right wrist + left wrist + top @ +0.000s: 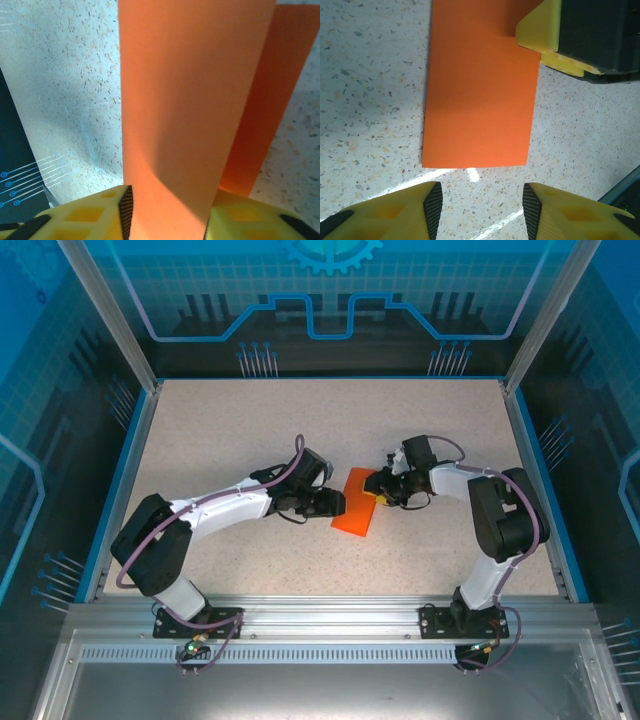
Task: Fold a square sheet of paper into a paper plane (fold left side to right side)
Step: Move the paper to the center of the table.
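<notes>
The orange sheet of paper (356,504), folded to a narrow rectangle, lies at the centre of the speckled worktop (240,430) between the two arms. At one end of the sheet the left fingers (432,205) stand released and empty, just short of its edge. At the opposite corner the right fingers (90,215) flank a raised flap that fills their gap; whether they clamp it cannot be told.

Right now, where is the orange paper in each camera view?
Top external: orange paper at the centre of the table.
Left wrist: the paper in the upper middle, beyond the left fingers.
Right wrist: the paper up the centre, from between the right fingers.
Shared landmark: the yellow right fingers at the paper's edge.
</notes>
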Motion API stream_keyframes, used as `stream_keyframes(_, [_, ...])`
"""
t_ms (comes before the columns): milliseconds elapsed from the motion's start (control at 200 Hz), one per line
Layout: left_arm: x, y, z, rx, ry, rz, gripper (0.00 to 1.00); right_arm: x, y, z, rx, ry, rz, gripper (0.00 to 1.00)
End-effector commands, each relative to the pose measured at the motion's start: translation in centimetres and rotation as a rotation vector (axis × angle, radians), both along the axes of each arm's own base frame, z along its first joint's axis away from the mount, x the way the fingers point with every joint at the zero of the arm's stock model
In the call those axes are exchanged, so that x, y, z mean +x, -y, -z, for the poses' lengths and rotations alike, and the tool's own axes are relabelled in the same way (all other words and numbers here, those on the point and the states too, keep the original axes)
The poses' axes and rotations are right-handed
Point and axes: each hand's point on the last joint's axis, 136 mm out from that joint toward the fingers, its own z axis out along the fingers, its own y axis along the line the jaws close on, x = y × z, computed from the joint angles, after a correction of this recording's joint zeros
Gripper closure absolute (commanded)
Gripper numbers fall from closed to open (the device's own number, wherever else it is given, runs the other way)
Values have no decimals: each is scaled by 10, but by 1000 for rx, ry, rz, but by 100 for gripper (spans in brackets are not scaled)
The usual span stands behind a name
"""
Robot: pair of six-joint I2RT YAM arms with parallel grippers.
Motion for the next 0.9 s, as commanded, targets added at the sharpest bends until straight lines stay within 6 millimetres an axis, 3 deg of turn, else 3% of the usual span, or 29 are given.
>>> stream_keyframes(0, [1,-12,-9,39,40,1,49,5,-8,-14,39,35,-23,71])
stream_keyframes(125, [2,-22,-18,73,82,-15,49,2,-16,-26,65,67,-59,86])
stream_keyframes(240, [1,-33,-32,98,136,-21,49,-5,-23,-45,96,101,-111,92])
stream_keyframes(365, [0,-44,-48,125,187,-22,48,-20,-29,-67,139,96,-195,93])
stream_keyframes(500, [-1,-53,-57,151,217,-23,46,-33,-35,-74,160,62,-251,93])
stream_keyframes(730, [-2,-54,-59,155,223,-18,46,-31,-49,-88,201,54,-278,93])
stream_keyframes(895, [-1,-54,-59,155,222,-23,46,-33,-46,-95,143,49,-289,92])
